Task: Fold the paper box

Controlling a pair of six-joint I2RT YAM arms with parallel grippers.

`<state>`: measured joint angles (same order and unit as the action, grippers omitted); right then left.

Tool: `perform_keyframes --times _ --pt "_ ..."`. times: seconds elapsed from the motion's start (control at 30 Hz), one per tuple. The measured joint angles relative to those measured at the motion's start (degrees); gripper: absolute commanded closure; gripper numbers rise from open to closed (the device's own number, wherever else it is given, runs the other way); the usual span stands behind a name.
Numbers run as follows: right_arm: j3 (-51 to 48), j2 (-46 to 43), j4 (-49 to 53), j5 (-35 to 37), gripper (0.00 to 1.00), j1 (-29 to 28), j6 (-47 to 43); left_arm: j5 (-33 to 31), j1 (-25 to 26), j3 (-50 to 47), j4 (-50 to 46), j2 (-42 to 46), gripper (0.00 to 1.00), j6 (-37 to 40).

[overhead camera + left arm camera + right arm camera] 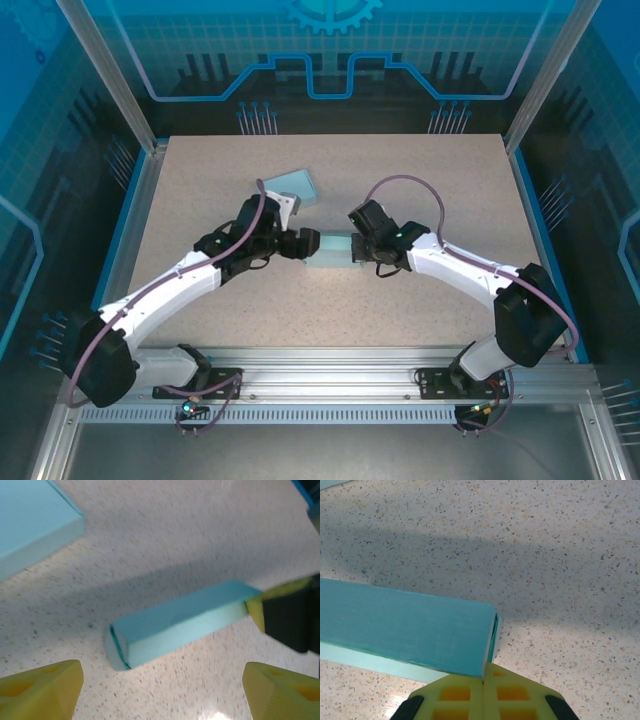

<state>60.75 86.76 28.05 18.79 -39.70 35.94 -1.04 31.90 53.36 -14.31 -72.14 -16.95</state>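
Left gripper (pixel 162 692) released beside the box (pixel 180 622); right gripper (pixel 483 692) clenched against its end. I judge the box closed, folding nearly done

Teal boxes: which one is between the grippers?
The long narrow box, lying end to end between the left gripper and the right gripper. The other teal box lies farther back, apart from both.

paper box (pixel 180 620): matt smooth teal card | table (pixel 560 540): speckled, faintly glossy stone-look | rail (pixel 330 385): ribbed bare metal
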Motion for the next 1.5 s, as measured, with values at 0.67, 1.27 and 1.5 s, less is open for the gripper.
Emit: perform_keyframes --times 0.67,1.27,1.5 --pt "2.6 2.4 1.9 3.3 0.97 -2.0 -0.4 4.3 -5.1 -8.9 20.0 -11.0 0.59 -15.3" --pt "2.5 1.5 4.3 4.0 0.57 -2.6 -1.1 6.3 -5.1 -19.4 38.6 -10.5 0.66 -20.6" --pt "1.5 -4.3 5.5 1.5 0.26 -4.4 -1.3 5.4 -4.1 -19.5 40.5 -11.6 0.66 -20.7"
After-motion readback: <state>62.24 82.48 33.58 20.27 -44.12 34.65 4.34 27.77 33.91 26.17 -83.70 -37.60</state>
